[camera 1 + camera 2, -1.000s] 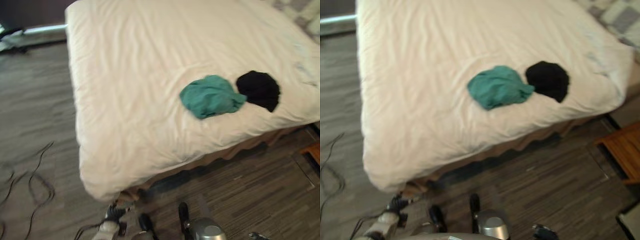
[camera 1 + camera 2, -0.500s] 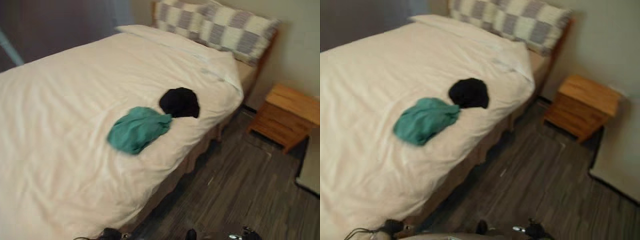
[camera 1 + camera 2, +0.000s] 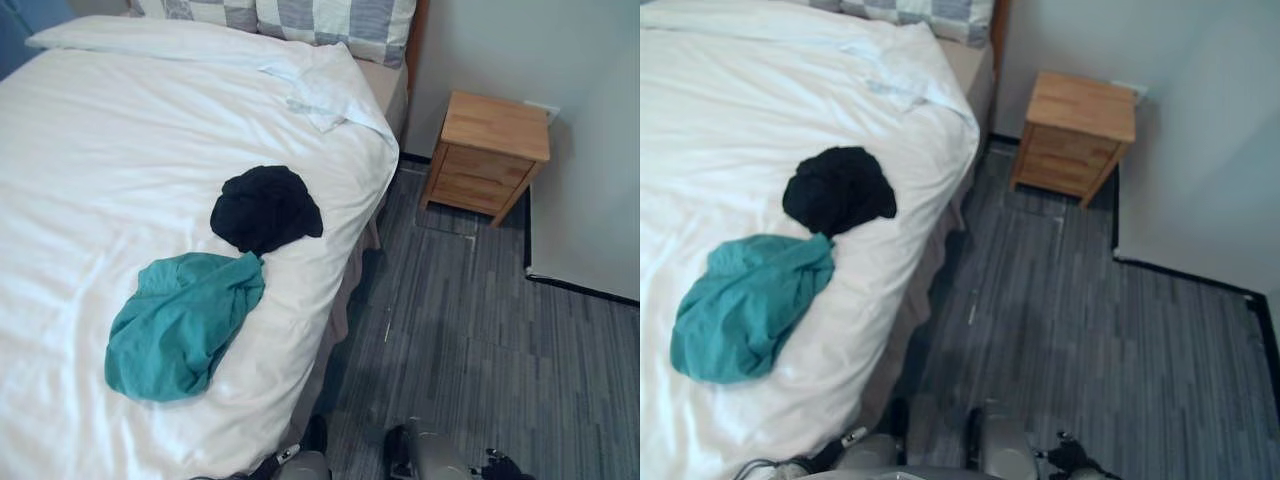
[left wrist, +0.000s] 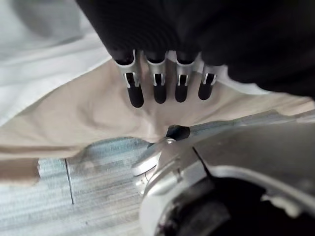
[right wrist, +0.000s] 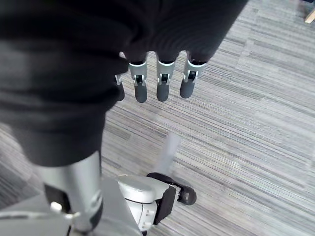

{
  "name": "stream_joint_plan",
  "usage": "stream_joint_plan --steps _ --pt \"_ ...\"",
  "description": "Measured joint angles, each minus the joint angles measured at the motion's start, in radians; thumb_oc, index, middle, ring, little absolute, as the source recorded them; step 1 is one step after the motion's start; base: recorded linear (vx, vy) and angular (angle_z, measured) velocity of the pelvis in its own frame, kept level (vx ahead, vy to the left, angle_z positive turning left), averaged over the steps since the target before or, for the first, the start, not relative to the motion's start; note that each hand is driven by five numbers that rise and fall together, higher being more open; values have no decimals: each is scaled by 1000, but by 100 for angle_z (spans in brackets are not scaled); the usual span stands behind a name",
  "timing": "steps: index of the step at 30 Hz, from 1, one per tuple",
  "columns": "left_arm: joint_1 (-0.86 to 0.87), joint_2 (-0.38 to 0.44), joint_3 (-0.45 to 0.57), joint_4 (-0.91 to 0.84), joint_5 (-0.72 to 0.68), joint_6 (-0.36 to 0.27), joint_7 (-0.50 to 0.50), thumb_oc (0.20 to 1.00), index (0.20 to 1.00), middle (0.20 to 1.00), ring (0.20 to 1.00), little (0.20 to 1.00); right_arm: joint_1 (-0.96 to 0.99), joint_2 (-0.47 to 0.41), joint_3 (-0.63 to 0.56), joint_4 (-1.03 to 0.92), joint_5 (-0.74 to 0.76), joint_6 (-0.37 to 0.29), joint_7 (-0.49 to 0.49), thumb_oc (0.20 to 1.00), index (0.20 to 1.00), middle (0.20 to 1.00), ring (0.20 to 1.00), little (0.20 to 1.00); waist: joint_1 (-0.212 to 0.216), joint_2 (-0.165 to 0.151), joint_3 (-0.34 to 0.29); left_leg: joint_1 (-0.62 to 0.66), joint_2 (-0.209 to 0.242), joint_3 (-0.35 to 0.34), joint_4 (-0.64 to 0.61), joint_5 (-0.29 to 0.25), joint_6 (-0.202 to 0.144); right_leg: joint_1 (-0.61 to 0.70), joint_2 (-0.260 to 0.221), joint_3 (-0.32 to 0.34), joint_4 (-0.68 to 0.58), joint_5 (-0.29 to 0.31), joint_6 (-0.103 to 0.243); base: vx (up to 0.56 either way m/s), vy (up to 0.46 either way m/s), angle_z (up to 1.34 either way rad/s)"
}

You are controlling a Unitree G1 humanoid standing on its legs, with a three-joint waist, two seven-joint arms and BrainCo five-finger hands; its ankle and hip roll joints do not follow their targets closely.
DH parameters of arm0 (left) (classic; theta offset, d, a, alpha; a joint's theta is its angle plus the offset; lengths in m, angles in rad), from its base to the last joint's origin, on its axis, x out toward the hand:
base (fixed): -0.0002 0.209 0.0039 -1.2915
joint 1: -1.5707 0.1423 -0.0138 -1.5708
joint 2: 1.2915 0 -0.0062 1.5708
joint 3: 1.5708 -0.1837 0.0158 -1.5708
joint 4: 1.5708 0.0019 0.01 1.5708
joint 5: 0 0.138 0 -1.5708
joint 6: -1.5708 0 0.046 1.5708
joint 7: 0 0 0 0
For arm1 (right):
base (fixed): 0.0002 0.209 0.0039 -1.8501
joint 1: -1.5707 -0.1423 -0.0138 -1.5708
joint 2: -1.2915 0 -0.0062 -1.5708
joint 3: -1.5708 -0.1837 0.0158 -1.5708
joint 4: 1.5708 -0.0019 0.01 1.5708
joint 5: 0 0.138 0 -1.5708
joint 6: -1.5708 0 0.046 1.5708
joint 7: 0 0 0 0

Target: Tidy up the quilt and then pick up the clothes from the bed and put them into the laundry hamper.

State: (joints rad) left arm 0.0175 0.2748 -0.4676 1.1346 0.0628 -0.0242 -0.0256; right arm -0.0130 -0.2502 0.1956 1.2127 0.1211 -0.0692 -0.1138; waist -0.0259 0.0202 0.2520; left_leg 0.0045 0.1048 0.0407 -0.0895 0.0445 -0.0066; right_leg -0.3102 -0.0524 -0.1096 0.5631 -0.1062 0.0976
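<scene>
Silver fingers (image 4: 156, 86) of your left hand (image 4: 162, 78) are hanging straight and relaxed, holding nothing; just past their dark tips you are looking at the tan bed skirt (image 4: 74, 118), with the white quilt (image 4: 44, 64) lying beyond it and grey floor (image 4: 59, 187) below. Your right hand (image 5: 160, 78) is hanging the same way, fingers (image 5: 163, 83) loose and empty, with striped floor (image 5: 236, 128) well beyond the tips. Neither hand is touching any cloth. Farther out, on the bed, the quilt (image 3: 120, 130) is lying spread fairly smooth, and the clothes are sitting on it near the bed's edge, well apart from both hands: a teal garment (image 3: 180, 325) bunched up, touching a black garment (image 3: 265, 208) beyond it. Past those, checked pillows (image 3: 330, 18) are resting at the head, and a wooden nightstand (image 3: 488, 150) is standing beside the bed.
</scene>
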Motion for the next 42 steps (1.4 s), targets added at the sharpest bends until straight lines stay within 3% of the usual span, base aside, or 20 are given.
stream_joint_plan --steps 2,3,5,6,9,11,12,13,14,18,21,24,27,29,31,33,36,38,40,42 --pt "7 34 -6 1 42 -8 56 1000 1000 1000 1000 1000 20 24 -22 -18 1 -8 -3 1000 1000 1000 1000 1000 -18 -81 -26 -5 -64 4 15 -41 -32 19 -86 -26 -273 -54 20 594 -173 32" --pt "-6 38 4 11 51 -5 63 1000 1000 1000 1000 1000 21 33 -33 -13 0 -13 -1 1000 1000 1000 1000 1000 -32 -94 -17 -21 -78 6 89 -71 -57 21 -115 -69 -283 38 -28 257 -73 13" --pt "-23 -10 26 11 68 -15 74 1000 1000 1000 1000 1000 2 -40 -17 -12 -1 -10 -5 1000 1000 1000 1000 1000 -43 -7 -21 -77 -28 47 353 -222 -64 39 -95 -217 -338 45 -9 466 -122 -83" --pt "-44 -35 45 11 72 -20 93 1000 1000 1000 1000 1000 -22 -49 -11 -5 -1 0 -15 1000 1000 1000 1000 1000 -34 54 -33 -30 31 92 286 -262 -46 44 -80 -265 -306 32 -25 698 -165 -130" --pt "-97 -33 81 61 90 -34 114 1000 1000 1000 1000 1000 20 -39 4 10 -1 0 -13 1000 1000 1000 1000 1000 -82 40 -60 66 70 86 311 -257 -113 166 -2 -309 -432 35 -40 502 -185 -68" --pt "-118 -29 120 38 97 -50 123 1000 1000 1000 1000 1000 25 -48 -7 16 1 -4 -14 1000 1000 1000 1000 1000 -95 33 -73 -48 96 62 644 -214 -182 245 55 -331 -500 37 -76 529 -205 -43" --pt "-127 -11 121 -8 95 -61 138 1000 1000 1000 1000 1000 20 -40 -29 26 7 6 -16 1000 1000 1000 1000 1000 -78 8 -63 -192 93 15 931 -85 -199 243 42 -325 -493 34 -167 471 -55 -47" --pt "-137 -14 119 -28 95 -60 142 1000 1000 1000 1000 1000 15 -44 -15 24 10 9 -16 1000 1000 1000 1000 1000 -56 3 -51 -290 83 -47 1099 63 -173 254 57 -289 -492 24 -188 510 0 -145" --pt "-127 -9 121 -26 79 -57 141 1000 1000 1000 1000 1000 -5 -45 35 22 10 4 -17 1000 1000 1000 1000 1000 2 -38 -45 -405 36 -74 1212 52 -136 280 54 -203 -520 34 -182 334 14 -174" --pt "-117 27 165 -16 43 -61 153 1000 1000 1000 1000 1000 -38 -43 99 -11 6 6 -13 1000 1000 1000 1000 1000 54 -36 -49 -480 32 -19 826 4 -124 401 86 -112 -649 44 -158 662 205 -115" --pt "-126 1 185 25 34 -57 156 1000 1000 1000 1000 1000 -45 -48 98 20 6 -1 -13 1000 1000 1000 1000 1000 86 10 -47 -355 1 111 45 59 -101 480 115 -89 -653 -2 -135 630 136 -59" --pt "-100 10 200 22 37 -53 154 1000 1000 1000 1000 1000 -6 -31 99 21 6 -1 -13 1000 1000 1000 1000 1000 115 -38 -52 -329 -55 221 81 69 -49 575 78 -158 -649 -91 -70 679 127 -8" --pt "-91 19 210 31 36 -36 148 1000 1000 1000 1000 1000 18 -17 95 28 -2 -2 -13 1000 1000 1000 1000 1000 108 -94 -66 -268 -106 198 105 167 127 590 26 -156 -481 -111 -29 556 210 18" --pt "-109 17 196 44 35 -32 146 1000 1000 1000 1000 1000 7 -19 86 5 -5 -2 -11 1000 1000 1000 1000 1000 82 -66 -33 -168 -104 165 67 142 127 390 -37 -147 66 -21 35 518 174 51" --pt "-117 44 181 38 36 -37 149 1000 1000 1000 1000 1000 26 -3 86 -18 -3 0 -16 1000 1000 1000 1000 1000 38 -52 -29 -34 -143 101 12 79 139 183 -84 -82 296 -32 24 550 2 94" --pt "-133 51 180 36 34 -40 156 1000 1000 1000 1000 1000 17 -18 86 -37 -3 -1 -14 1000 1000 1000 1000 1000 14 -35 -21 27 -162 25 3 15 146 79 -85 -60 166 -44 14 575 -177 101" --pt "-152 43 189 26 22 -43 156 1000 1000 1000 1000 1000 14 -28 85 -53 -3 0 -14 1000 1000 1000 1000 1000 3 -24 -18 60 -184 -59 9 -25 117 86 -70 -51 -360 -13 14 487 -250 117" --pt "-178 21 187 44 20 -43 157 1000 1000 1000 1000 1000 24 -24 67 -52 0 -1 -12 1000 1000 1000 1000 1000 -7 -15 -19 97 -204 -209 9 -49 108 137 -59 79 -661 82 19 508 -313 168" --pt "-238 -22 162 123 18 -28 170 1000 1000 1000 1000 1000 10 -18 56 -16 5 12 -14 1000 1000 1000 1000 1000 -19 -9 -16 149 -189 -293 9 -67 88 153 -62 143 -658 245 -12 661 -452 206" --pt "-153 -12 180 60 19 -66 192 1000 1000 1000 1000 1000 12 -6 58 -21 -1 18 -14 1000 1000 1000 1000 1000 4 -50 -36 217 -198 -306 10 -108 32 232 -99 104 -656 285 -9 340 -313 135"
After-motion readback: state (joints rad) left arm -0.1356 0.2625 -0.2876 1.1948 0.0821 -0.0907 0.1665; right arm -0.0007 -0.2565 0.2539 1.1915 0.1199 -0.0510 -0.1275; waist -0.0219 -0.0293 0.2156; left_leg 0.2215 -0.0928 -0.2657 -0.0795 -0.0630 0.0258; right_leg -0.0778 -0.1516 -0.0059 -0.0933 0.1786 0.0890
